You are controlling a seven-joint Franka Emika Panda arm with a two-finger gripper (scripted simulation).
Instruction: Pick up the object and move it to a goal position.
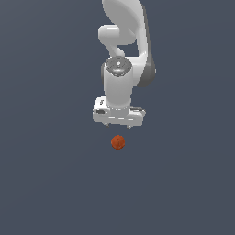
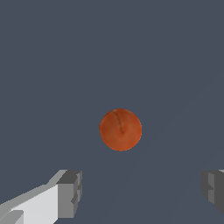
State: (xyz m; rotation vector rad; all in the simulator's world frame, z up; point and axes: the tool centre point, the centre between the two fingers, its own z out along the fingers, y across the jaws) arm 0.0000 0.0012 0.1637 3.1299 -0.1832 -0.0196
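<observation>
A small orange-red ball (image 1: 118, 142) lies on the flat dark grey surface, just in front of the white arm in the exterior view. My gripper (image 1: 118, 125) hangs above and slightly behind it, jaws spread wide and holding nothing. In the wrist view the ball (image 2: 120, 129) shows with a thin dark line on its mottled skin, out ahead of the gap between the two grey fingertips (image 2: 70, 192), which stand far apart and do not touch it.
The plain dark grey surface (image 1: 46, 174) fills both views. No other objects, containers or edges show. The white arm (image 1: 124, 55) rises behind the gripper.
</observation>
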